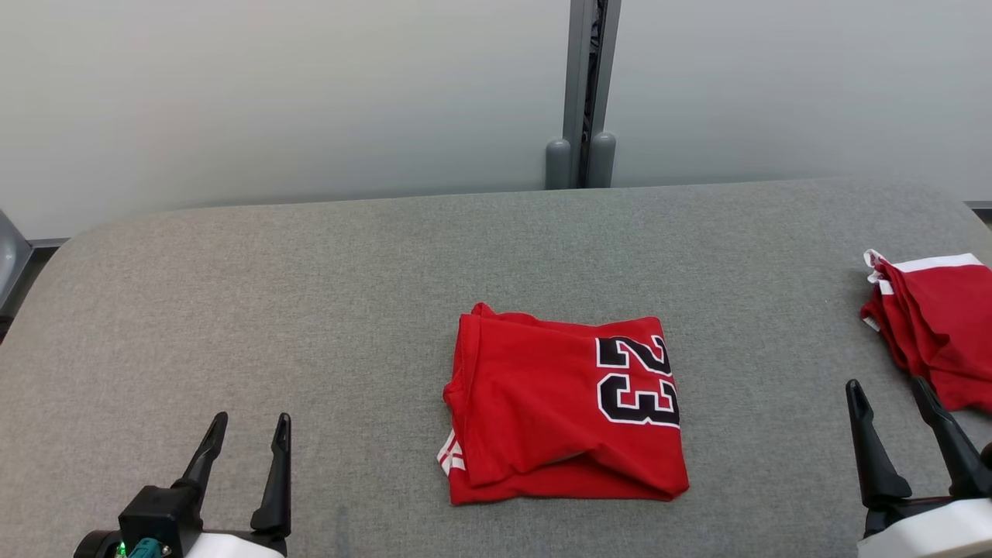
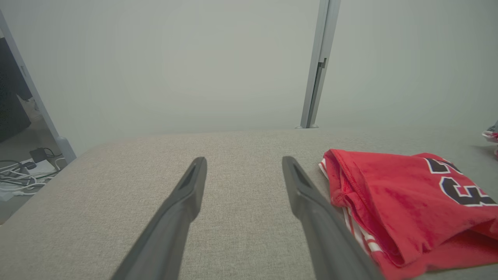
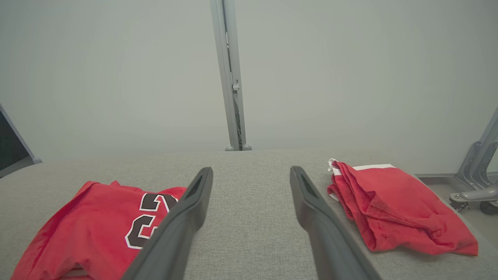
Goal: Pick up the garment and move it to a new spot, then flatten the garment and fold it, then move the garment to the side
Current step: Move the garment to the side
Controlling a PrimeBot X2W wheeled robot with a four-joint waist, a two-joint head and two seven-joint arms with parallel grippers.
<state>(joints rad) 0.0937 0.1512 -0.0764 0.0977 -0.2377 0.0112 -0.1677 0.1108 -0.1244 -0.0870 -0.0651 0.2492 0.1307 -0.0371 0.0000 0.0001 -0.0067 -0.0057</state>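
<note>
The folded red jersey with a black-and-white 23 lies at the middle of the grey fabric-covered table, so the step in hand looks like carrying it aside. Pinching both near corners through every layer and lifting evenly should keep the fold intact. The left gripper hovers over the table's near-left part and the right gripper over its near-right. Both are spread wide, empty, and point toward the table's far edge.

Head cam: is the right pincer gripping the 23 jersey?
No: the right pincer stands open and empty, apart from the folded 23 jersey lying to its left.
</note>
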